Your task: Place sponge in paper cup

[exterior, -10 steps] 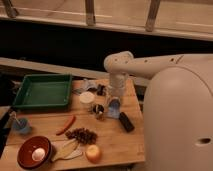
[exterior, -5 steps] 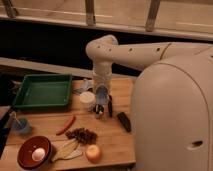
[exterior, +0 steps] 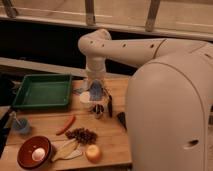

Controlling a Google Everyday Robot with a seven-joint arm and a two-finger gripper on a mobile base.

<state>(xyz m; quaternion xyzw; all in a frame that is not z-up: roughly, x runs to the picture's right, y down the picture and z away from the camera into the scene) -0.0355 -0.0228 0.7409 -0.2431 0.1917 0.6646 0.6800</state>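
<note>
My gripper [exterior: 96,94] hangs from the white arm over the middle of the wooden table [exterior: 115,150]. It is shut on the sponge [exterior: 95,89], a small light blue-grey block held between the fingers. The paper cup [exterior: 84,98], short and white, stands on the table just left of and below the sponge, partly hidden behind the gripper. The sponge is above the cup's right rim, not inside it.
A green tray [exterior: 42,91] lies at the left. A blue cup with a stick [exterior: 21,125] stands at the far left. A red chili [exterior: 66,125], dark dried fruit [exterior: 82,135], an orange fruit [exterior: 93,153], a brown bowl [exterior: 25,155] and a black bar [exterior: 121,120] lie nearby.
The arm has swung left, carrying the sponge from near the black bar toward the paper cup. The gripper now hangs beside the cup.
</note>
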